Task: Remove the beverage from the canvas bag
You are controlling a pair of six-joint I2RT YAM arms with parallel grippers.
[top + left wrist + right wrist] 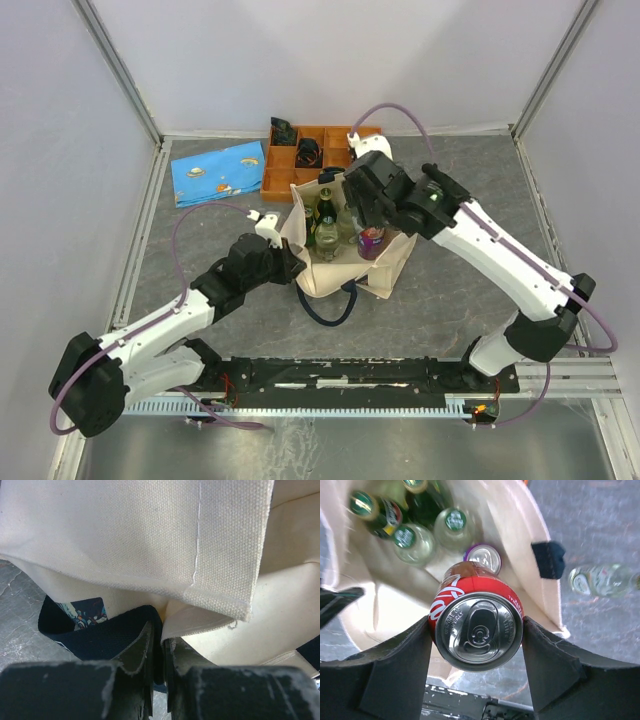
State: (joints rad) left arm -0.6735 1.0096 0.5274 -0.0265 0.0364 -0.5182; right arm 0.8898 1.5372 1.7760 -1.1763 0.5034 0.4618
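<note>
— Okay, checking the top view. Seeing the canvas bag [350,262] standing mouth-up around the middle of the bench [450,300], with an orange tray [290,180] and a blue pouch [218,172] further back by the wall.

— Yep, same. Now the right claw [476,630]: clamped on a red cola can [480,637], one finger pressed to each side, lid facing the wrist cam.

— Location of that can, though?

— Hanging right over the bag's open mouth, above a purple-rimmed can [482,557] and a bunch of green-capped bottles [455,522] packed inside. Can't tell whether fully clear of the rim, tbh.

— And the left claw [159,642]?

— Squeezed nearly closed, pinching the bag's cream cloth together with the navy strap [100,635], over on the bag's left side.
</note>
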